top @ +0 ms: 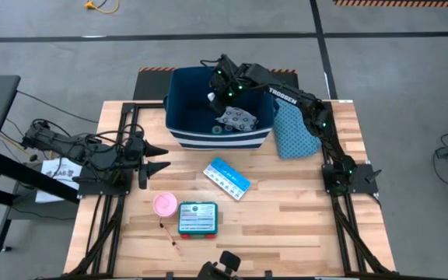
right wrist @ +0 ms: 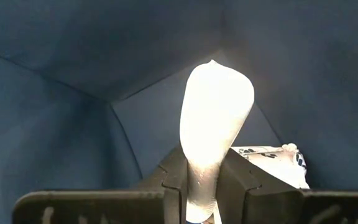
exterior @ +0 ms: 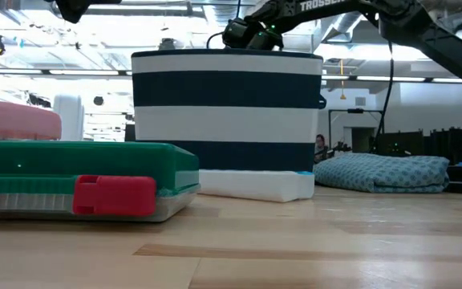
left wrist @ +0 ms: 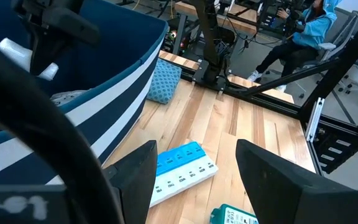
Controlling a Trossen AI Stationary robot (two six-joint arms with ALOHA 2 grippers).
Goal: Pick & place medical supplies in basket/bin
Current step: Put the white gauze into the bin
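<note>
A: From above, where is the right hand [top: 216, 96]?
B: Inside the dark navy soft-sided bin with white stripes [top: 179, 124], beside a white ring-patterned pouch [top: 236, 118] on its floor. The left hand [top: 159, 158] waits at the wooden table's [top: 286, 218] left edge, fingers apart. A pink round case [top: 165, 204], teal flat box [top: 197, 218], thin cord strap [top: 171, 236] and blue-and-white pill organizer lie on the table; a teal dotted cloth [top: 294, 131] sits right of the bin.

A: And level with the table?
B: The box [exterior: 87, 189] is nearest, the bin [exterior: 227, 112] behind it.

A: The right wrist?
B: Its fingers [right wrist: 166, 186] are clamped on a white, smooth, rounded item [right wrist: 213, 130] against the navy wall [right wrist: 55, 106].
</note>
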